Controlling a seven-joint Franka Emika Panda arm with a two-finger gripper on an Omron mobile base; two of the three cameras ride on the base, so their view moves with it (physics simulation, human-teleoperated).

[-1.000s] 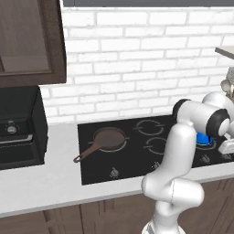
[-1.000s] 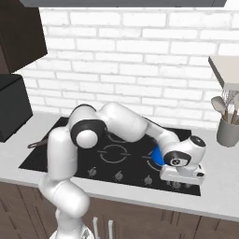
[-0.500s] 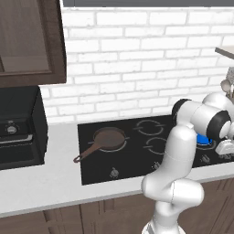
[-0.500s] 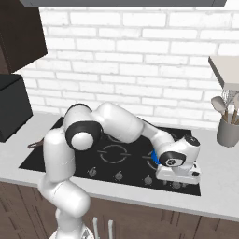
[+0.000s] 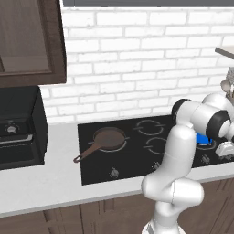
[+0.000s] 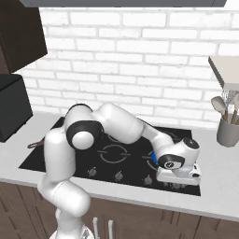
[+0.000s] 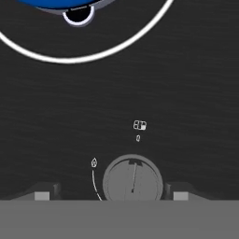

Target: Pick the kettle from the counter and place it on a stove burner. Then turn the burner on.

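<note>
The blue kettle (image 5: 204, 139) sits on the stove's right front burner; a blue sliver of the kettle (image 6: 154, 158) shows behind the hand, and its rounded base (image 7: 60, 3) lies inside the white burner ring. My gripper (image 7: 112, 195) hangs low over the stove's front edge, open, its two tips standing either side of a round grey knob (image 7: 133, 179) without touching it. The gripper (image 6: 179, 179) is just in front of the kettle and holds nothing. From the left base view the gripper (image 5: 226, 150) is at the far right edge. The pale counter (image 5: 45, 183) runs left of the stove.
A brown long-handled skillet (image 5: 109, 138) rests on the left burner of the black stove (image 5: 137, 157). A grey utensil pot (image 6: 228, 130) stands on the counter at the right, under a shelf. A black appliance (image 5: 18, 130) occupies the far left.
The hand has sunk a little lower toward the stove's front row of knobs. Kettle and skillet have not moved.
</note>
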